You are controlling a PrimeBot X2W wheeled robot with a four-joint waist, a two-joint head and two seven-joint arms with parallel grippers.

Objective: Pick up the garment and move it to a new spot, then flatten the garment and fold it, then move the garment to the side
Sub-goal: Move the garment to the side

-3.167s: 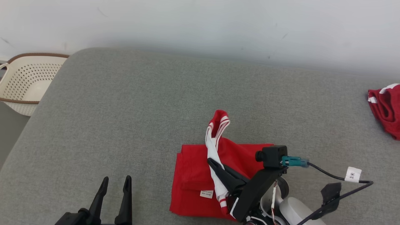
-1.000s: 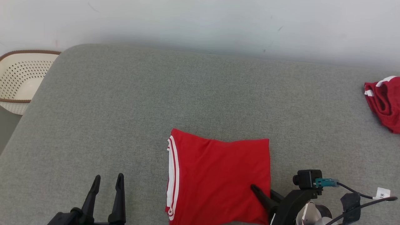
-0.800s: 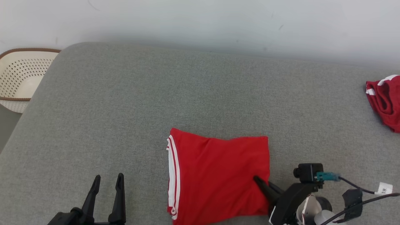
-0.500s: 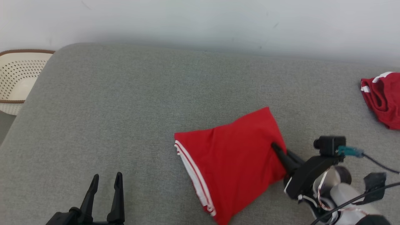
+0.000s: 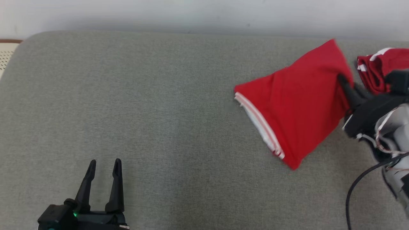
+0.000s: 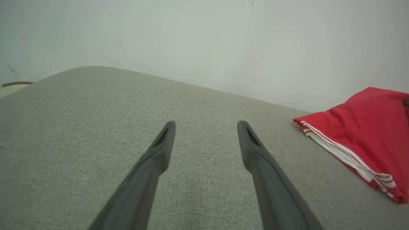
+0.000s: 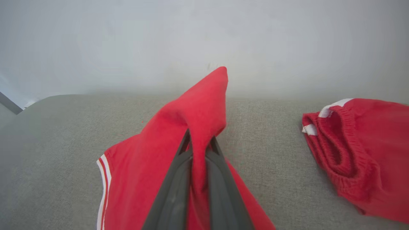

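- The right gripper is pinching one edge of the folded red garment. Its two dark, tapered fingers are pressing together on a ridge of cloth.
- In the right wrist view, the right gripper is holding the cloth so that it is rising in a soft peak above the fingertips.
- The garment is lying at the far right of the grey upholstered surface, forming a roughly four-sided, tilted shape. It is a smooth knit fabric, and white stripes are running along its layered left edge.
- The left wrist view is showing the garment resting on the surface, with white layers stacking at the striped edge.
- A second red garment is lying crumpled just beside the first. Its ribbed, gathered band and white trim are showing in the right wrist view.
- The left gripper is hovering over the near left of the surface, well apart from both garments. Its fingers are standing spread and holding nothing.
- The surface is showing a fine woven texture and a rounded corner.
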